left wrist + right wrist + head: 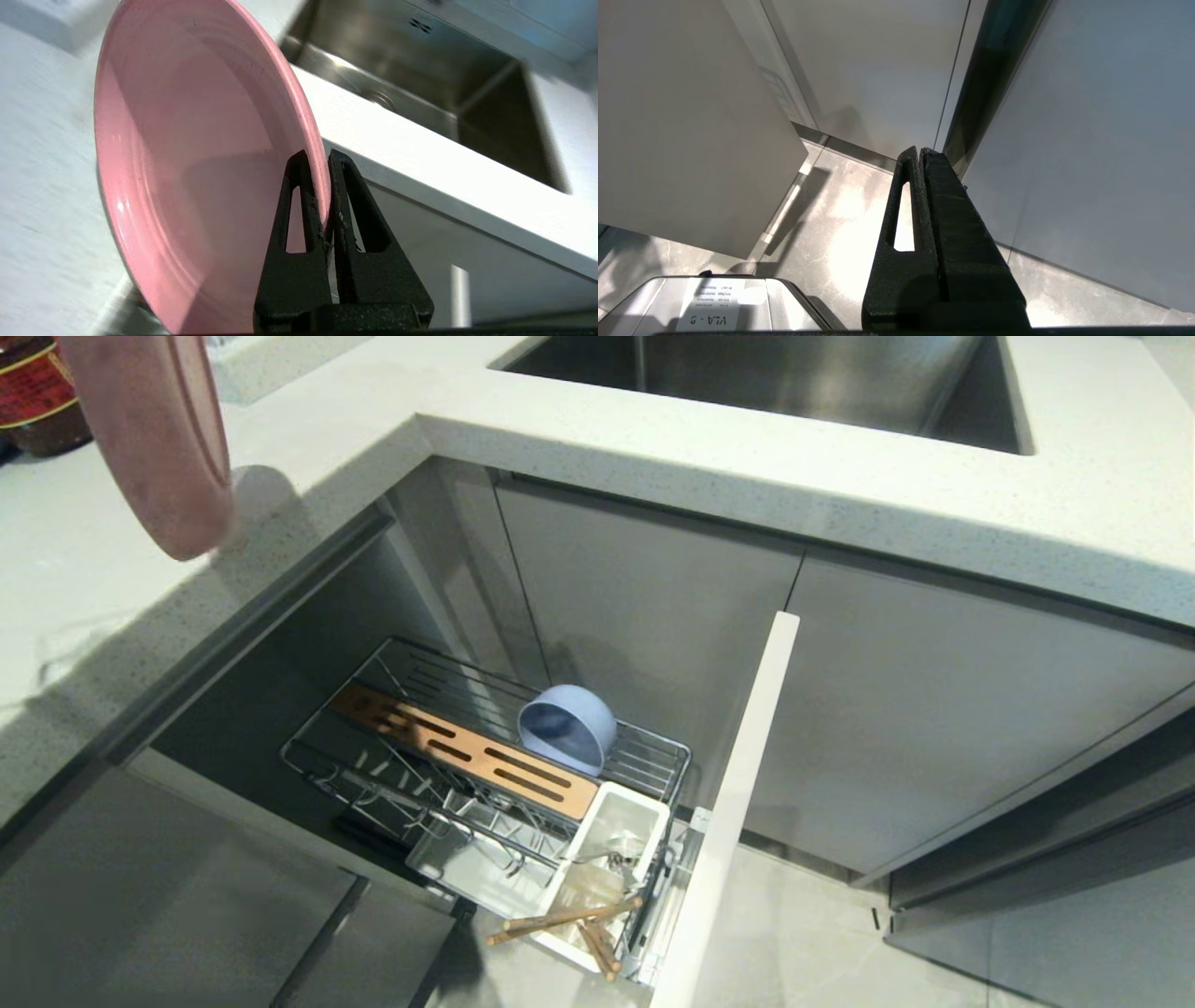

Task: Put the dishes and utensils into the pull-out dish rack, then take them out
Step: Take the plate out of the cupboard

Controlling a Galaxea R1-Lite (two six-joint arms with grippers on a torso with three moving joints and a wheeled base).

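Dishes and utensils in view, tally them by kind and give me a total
Plates: 1, the pink plate, clamped at its rim by the left gripper above the counter.
Bowls: 1, the blue bowl, on its side in the rack.
Chopsticks: 4, the chopsticks, in the cup.
Spoons: 1, the spoon, in the cup.
Total: 7

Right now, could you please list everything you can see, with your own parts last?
Salmon-pink round plastic plate: 1, held on edge above the counter.
Pale blue round bowl: 1, on its side in the chrome wire pull-out rack.
Light wooden chopsticks: 2 pairs, in the white cutlery cup.
Steel sink: 1, in the white speckled countertop.
Dark jar: 1, countertop corner.
Left gripper: pinching the plate's rim.
Right gripper: shut, low by the cabinets.
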